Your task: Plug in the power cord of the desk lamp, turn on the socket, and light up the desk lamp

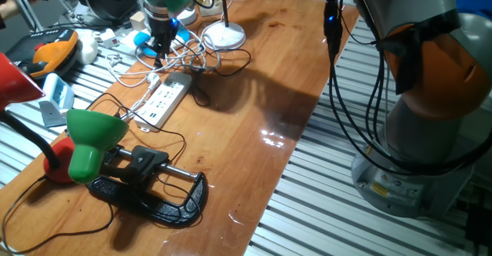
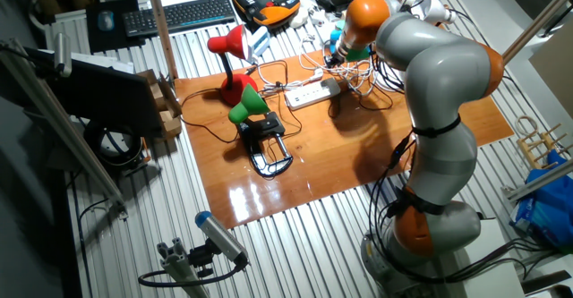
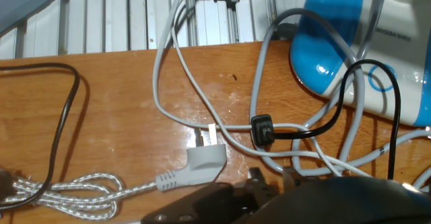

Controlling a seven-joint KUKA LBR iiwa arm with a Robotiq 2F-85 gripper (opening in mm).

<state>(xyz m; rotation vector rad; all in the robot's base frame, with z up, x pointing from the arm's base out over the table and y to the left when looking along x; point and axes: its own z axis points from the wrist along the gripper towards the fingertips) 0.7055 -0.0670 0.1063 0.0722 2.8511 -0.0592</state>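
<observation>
- The power cord loops at the hand view's right, its small black plug lying mid-frame.
- The gripper hangs at upper left above the cables; its jaws are slightly parted.
- The socket lies left of centre.

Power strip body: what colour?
White power strip, with a white cable; clearest in one fixed view.

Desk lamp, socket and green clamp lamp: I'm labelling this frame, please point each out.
desk lamp (image 1: 224, 35), one fixed view, on its round white base.
socket (image 1: 163, 101), one fixed view, on the strip's top face.
green clamp lamp (image 1: 94, 137), one fixed view, on its green shade.
</observation>
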